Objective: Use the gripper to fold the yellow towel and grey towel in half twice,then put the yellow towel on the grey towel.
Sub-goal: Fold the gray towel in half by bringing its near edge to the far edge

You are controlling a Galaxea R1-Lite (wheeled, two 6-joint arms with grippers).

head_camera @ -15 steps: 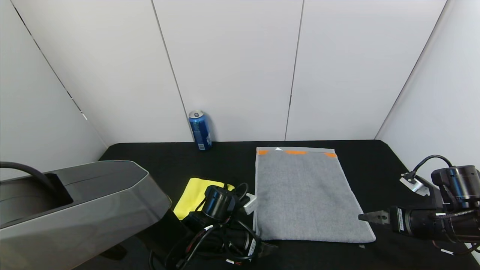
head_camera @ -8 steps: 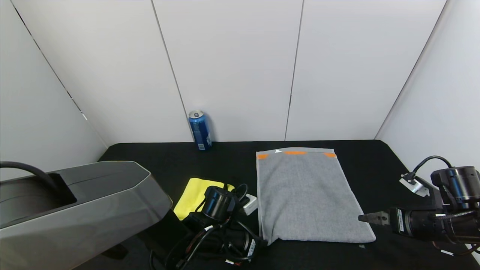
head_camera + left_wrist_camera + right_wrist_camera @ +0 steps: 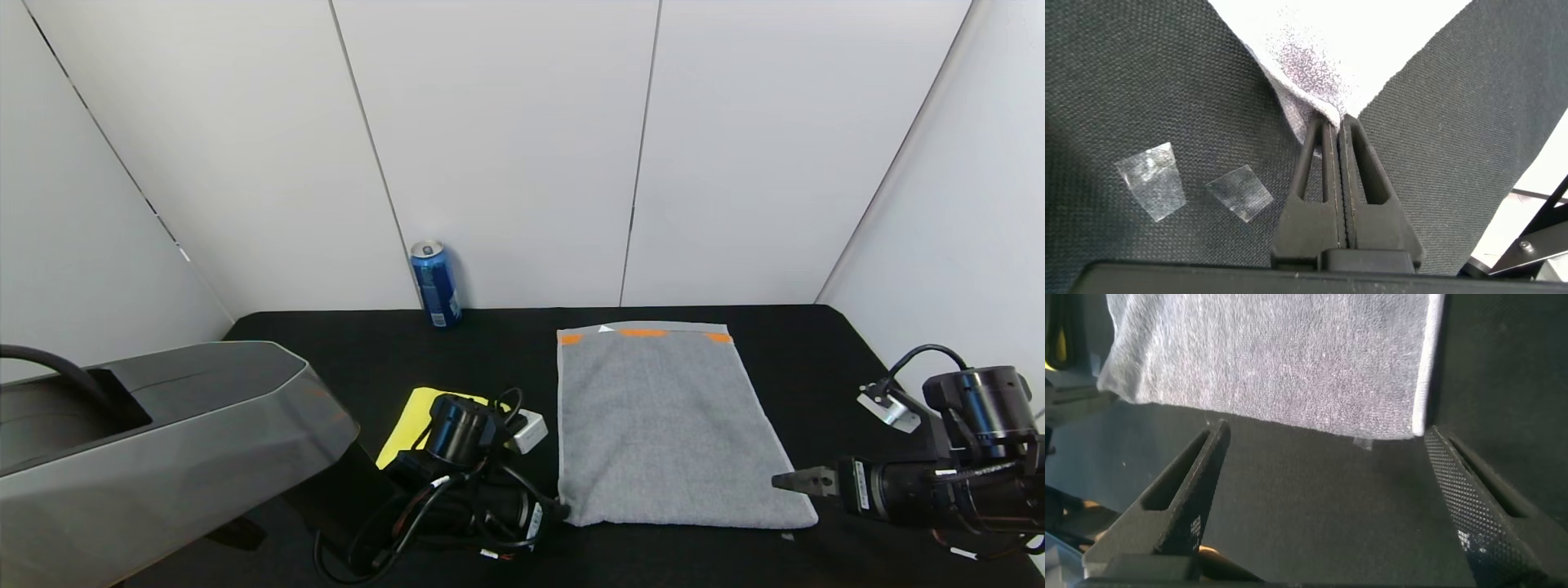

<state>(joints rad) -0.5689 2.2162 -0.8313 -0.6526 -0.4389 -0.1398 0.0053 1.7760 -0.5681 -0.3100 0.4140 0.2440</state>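
Plainly, the chief risk sits at the left: the left gripper has its jaws clenched on the near-left corner of the grey towel, and only a small tip of cloth is pinched, so a quick lift or a sideways drag could let the corner slip free or bunch the terry instead of carrying a clean fold. Just behind that arm's wrist, the yellow towel lies on the black table mostly hidden under the wrist and its cables, so a swing of the arm could snag and rumple it. A blue can stands upright at the back wall, well apart from both cloths. At the right, the right gripper has its jaws spread wide, holding nothing, beside the towel's near-right corner; if it closes too far out it would catch only table. The left wrist view alone shows the pinch on the corner and two scraps of clear tape on the table; the right wrist view alone shows the open gap.
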